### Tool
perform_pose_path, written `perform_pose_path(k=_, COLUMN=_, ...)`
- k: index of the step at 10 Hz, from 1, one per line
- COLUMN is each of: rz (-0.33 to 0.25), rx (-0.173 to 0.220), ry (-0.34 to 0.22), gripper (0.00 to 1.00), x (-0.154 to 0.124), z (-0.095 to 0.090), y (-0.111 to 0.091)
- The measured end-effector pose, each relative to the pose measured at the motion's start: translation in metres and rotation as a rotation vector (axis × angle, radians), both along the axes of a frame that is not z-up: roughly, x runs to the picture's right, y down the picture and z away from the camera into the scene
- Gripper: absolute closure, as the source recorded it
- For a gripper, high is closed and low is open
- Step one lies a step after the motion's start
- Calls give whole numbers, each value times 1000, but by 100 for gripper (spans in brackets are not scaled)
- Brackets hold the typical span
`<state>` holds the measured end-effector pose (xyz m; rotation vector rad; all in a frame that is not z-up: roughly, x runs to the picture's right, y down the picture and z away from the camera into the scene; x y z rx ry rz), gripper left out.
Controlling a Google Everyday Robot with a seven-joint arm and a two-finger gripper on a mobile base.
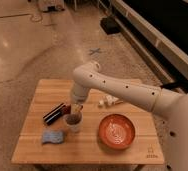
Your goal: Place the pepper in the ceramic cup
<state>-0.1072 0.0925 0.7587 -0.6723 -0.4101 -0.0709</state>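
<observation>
Lab-like hall, polished concrete floor [32,45], tape cross [95,51], gripper [77,108] over wooden table [87,145]

The white arm enters from the lower right, where its bulky base segment fills the corner; from there a long, smooth link runs up and to the left over the desk [37,147], dotted with small dark holes along its side; it ends in a rounded elbow joint, the highest part of the arm, above the desk's middle; from that joint a short wrist section turns straight down; the gripper [77,108] hangs at its lower end, pointing downward, just above the ceramic cup [73,121] (its tips sit close over the cup's rim).
</observation>
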Motion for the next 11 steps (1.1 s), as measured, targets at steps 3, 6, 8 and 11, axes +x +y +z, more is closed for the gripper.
perform_pose_path(k=3, rz=-4, rx=0, ry=-5, gripper=36, x=-2, z=2, y=1)
perform_pose_path(k=6, rz=-3, rx=2, ry=-3, gripper=36, x=0, z=2, y=-2)
perform_pose_path(k=8, rz=-7, rx=2, ry=-6, gripper=36, x=-3, z=8, y=3)
perform_pose_path(k=11, rz=-3, rx=7, ry=-1, gripper=36, x=0, z=9, y=1)
